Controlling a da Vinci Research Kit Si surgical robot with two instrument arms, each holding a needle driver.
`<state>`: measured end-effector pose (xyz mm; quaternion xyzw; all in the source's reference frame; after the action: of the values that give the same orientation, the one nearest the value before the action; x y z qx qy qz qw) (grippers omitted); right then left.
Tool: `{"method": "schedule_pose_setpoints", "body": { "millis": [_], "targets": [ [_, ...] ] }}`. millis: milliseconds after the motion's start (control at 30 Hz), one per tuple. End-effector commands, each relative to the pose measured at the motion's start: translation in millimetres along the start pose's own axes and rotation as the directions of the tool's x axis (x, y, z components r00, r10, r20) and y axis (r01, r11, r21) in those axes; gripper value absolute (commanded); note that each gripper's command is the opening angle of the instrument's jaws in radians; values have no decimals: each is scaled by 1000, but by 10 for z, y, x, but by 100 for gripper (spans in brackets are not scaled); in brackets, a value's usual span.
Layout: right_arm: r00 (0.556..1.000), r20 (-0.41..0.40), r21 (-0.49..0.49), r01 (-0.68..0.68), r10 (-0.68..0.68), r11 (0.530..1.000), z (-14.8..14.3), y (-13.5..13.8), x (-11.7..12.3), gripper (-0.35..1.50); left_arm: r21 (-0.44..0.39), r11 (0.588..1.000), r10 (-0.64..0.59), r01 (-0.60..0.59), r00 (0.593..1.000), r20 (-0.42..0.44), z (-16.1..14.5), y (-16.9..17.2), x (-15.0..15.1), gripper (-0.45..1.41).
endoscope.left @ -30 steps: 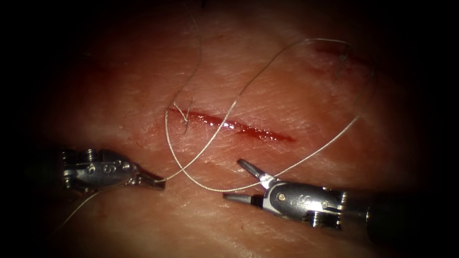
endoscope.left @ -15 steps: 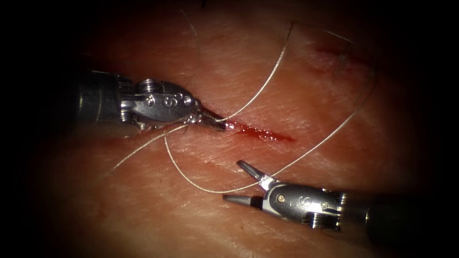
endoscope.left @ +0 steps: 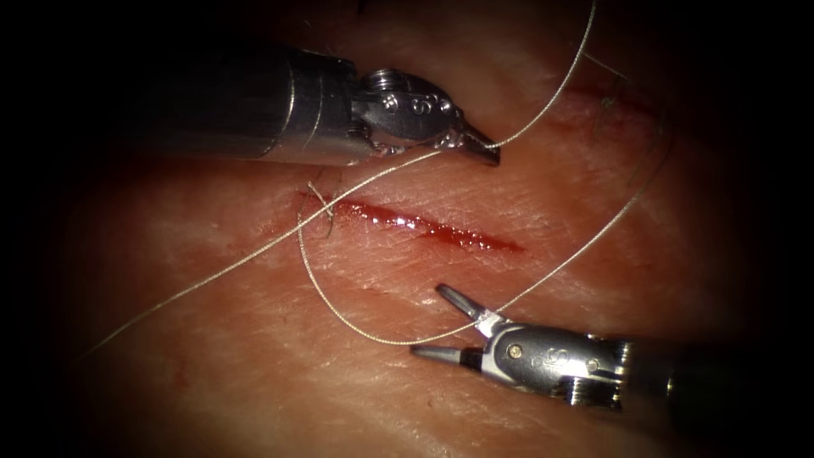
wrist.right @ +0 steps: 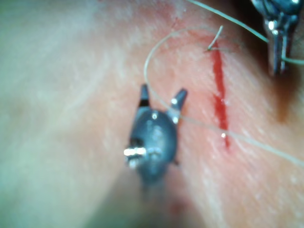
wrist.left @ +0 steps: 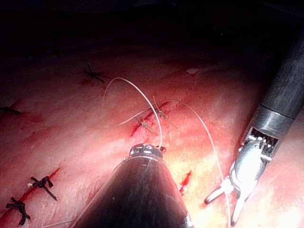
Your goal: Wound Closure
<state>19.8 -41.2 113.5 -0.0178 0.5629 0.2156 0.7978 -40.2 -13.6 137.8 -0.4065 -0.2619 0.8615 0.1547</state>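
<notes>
The left tool (endoscope.left: 483, 153), above the cut (endoscope.left: 407, 222), grips the thread (endoscope.left: 543, 106); the right tool (endoscope.left: 441, 326) gapes empty below it, thread crossing its jaws; no needle seen; hard pulling could tear the stitch (endoscope.left: 320, 199) from the tissue (endoscope.left: 254, 356).

Two grippers are counted: the left gripper (endoscope.left: 485, 151), closed on the thread (endoscope.left: 356, 326), and the right gripper (endoscope.left: 441, 322), with jaws spread and nothing held. One thread is seen, laid in one long loop. One open cut (endoscope.left: 424, 225) is counted in the tissue (endoscope.left: 254, 356). Four dark, knotted stitches (wrist.left: 92, 73) are counted in the left wrist view.
</notes>
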Motion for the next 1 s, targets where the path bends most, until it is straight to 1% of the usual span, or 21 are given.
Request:
{"method": "schedule_pose_setpoints", "body": {
  "millis": [33, 100, 133, 233, 333, 367, 467, 533, 567, 600, 667, 767, 1000],
  "targets": [
    [1000, -1, 2, -1, 1, 1000, 6, -5, -5, 131, 4, 1000, -3, 3, 1000, -9, 12, -11, 4, -45],
    [1000, -1, 2, -1, 1, 1000, 6, -5, -5, 131, 7, 1000, -4, 4, 1000, -13, 15, -13, 7, -45],
    [1000, -4, 2, -1, 1, 1000, 6, -5, -5, 131, 9, 1000, -2, 2, 1000, -18, 21, -20, 13, -45],
    [1000, 0, 1, -1, 1, 1000, 5, -6, -4, 131, 9, 1000, 4, -4, 1000, -27, 26, -26, 20, -45],
    [1000, 0, 2, -1, 1, 1000, 4, -6, -4, 131, 4, 1000, 6, -6, 999, -54, 43, -44, 47, -45],
    [1000, 0, 2, -1, 1, 1000, 4, -6, -4, 131, 4, 1000, 6, -6, 999, -54, 43, -44, 47, -45],
    [1000, -1, 3, 0, 0, 1000, 2, -6, -4, 131, 4, 1000, 11, -10, 998, -65, 54, -60, 65, -45],
    [1000, 4, 10, 0, 0, 1000, -2, -6, -4, 130, 8, 1000, 15, -15, 997, -74, 67, -82, 86, -45],
    [1000, 3, 11, 0, 0, 1000, -4, -6, -4, 130, 9, 1000, 19, -19, 997, -76, 70, -87, 90, -45],
    [1000, 3, 11, 0, 0, 1000, -4, -6, -4, 130, 9, 1000, 19, -19, 997, -76, 70, -87, 90, -45],
    [1000, 3, 12, 0, 0, 1000, -6, -5, -5, 130, 14, 1000, 22, -21, 997, -79, 77, -98, 99, -45],
    [1000, 2, 15, 0, 0, 1000, -6, -5, -5, 130, 19, 1000, 19, -18, 996, -85, 95, -115, 114, -45],
    [1000, 2, 15, 0, 0, 1000, -6, -6, -4, 130, 14, 1000, 19, -18, 995, -100, 115, -128, 131, -45]
  ]
}}
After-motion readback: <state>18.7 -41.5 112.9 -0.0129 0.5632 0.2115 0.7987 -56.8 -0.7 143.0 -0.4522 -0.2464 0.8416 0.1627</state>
